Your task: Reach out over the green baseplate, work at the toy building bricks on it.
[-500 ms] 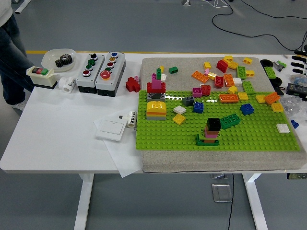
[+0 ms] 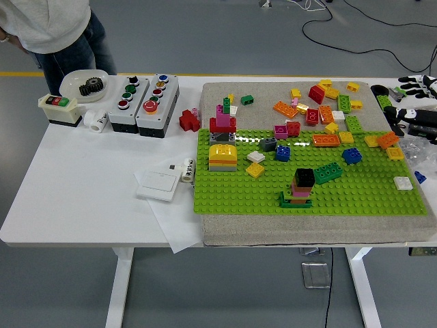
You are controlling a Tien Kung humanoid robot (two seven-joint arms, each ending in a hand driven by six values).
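We see our right hand (image 2: pixel 414 102) at the table's right edge, fingers spread, holding nothing. Left of it lies the studded green baseplate (image 2: pixel 232 195) with blocky bricks (image 2: pixel 302 184); loose bricks (image 2: pixel 321 102) lie between.

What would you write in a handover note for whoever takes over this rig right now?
Right robot hand: entering at the table's right edge, fingers spread, holding nothing, short of the baseplate.
Left robot hand: out of view.
Bricks: small stacks on the baseplate, one black-topped; loose bricks on the mat behind.
Person stands at the far left.
Done: no brick touched.
Left: reach over the baseplate, work the bricks.
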